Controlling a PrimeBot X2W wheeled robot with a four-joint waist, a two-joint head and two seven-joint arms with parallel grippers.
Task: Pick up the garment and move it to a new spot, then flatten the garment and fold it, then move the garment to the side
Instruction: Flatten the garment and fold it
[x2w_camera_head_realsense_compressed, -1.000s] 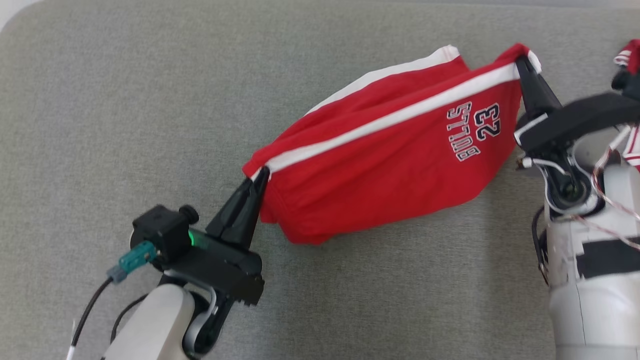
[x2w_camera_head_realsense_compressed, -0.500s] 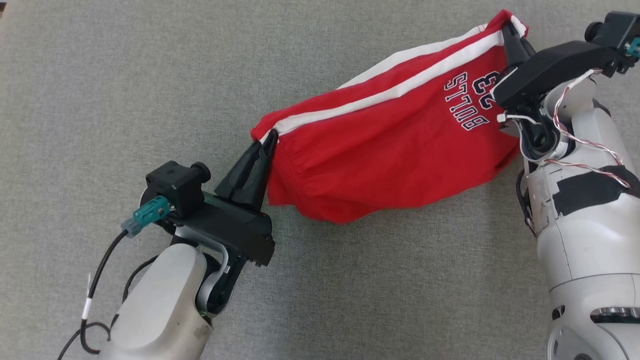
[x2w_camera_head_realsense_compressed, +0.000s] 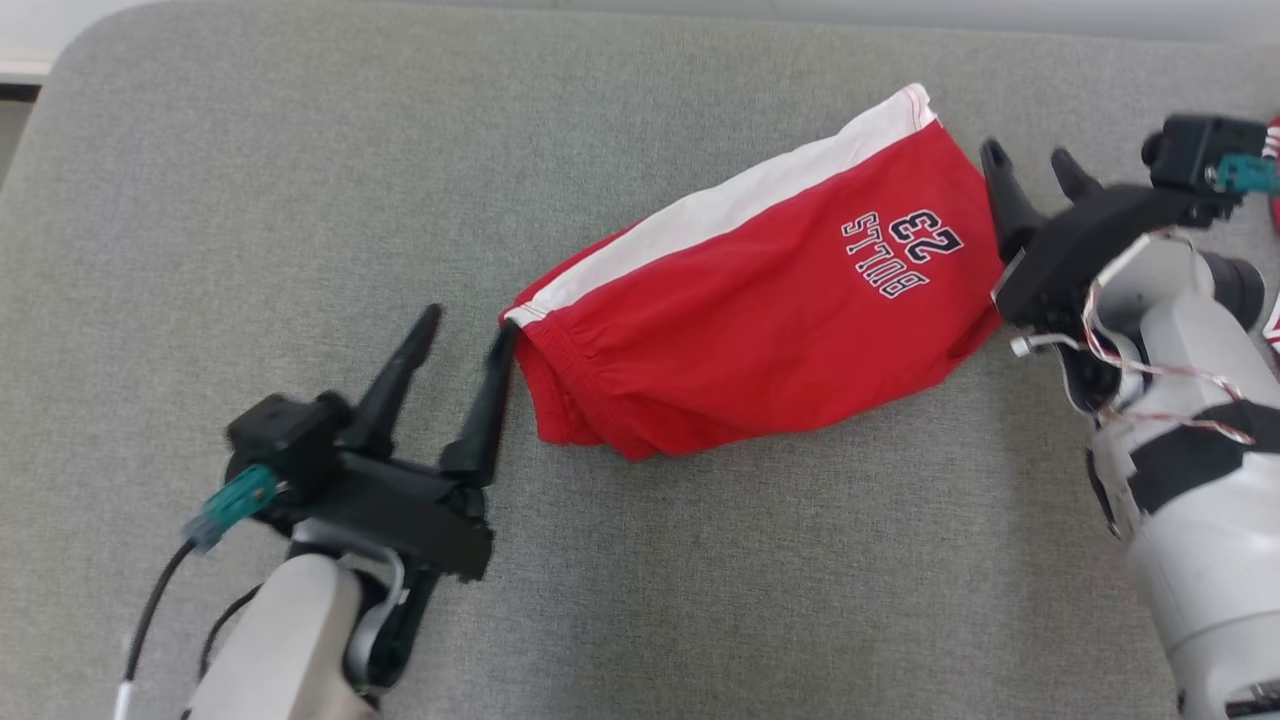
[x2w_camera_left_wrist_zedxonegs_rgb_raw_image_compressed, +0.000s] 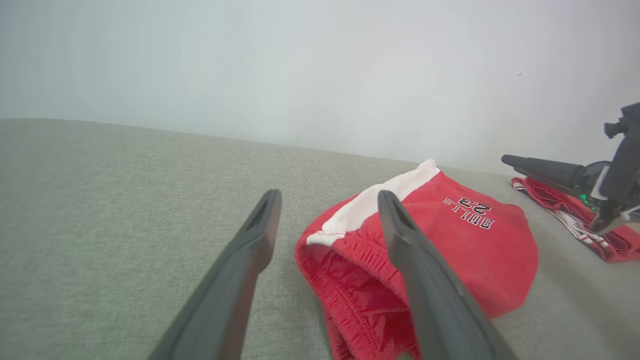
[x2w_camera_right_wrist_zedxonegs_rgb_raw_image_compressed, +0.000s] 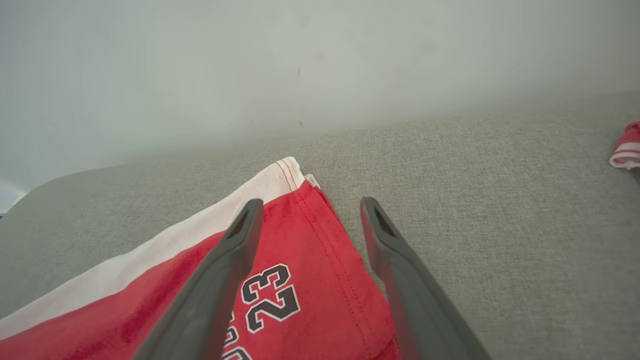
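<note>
Garment (x2w_camera_head_realsense_compressed: 760, 330): red shorts, white side stripe, "BULLS 23" print, rumpled near far edge of grey surface (x2w_camera_head_realsense_compressed: 250, 200); left gripper (x2w_camera_head_realsense_compressed: 470, 325) and right gripper (x2w_camera_head_realsense_compressed: 1025, 152) jaws spread, empty.

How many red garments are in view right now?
2. The shorts lie in the middle, let go. A second red garment lies past the right gripper, partly hidden by it. More could sit out of frame.

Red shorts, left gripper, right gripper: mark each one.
red shorts (x2w_camera_head_realsense_compressed: 760, 300): head view, red front panel.
left gripper (x2w_camera_head_realsense_compressed: 469, 325): head view, midway between its open jaws.
right gripper (x2w_camera_head_realsense_compressed: 1025, 155): head view, midway between its open jaws.
</note>
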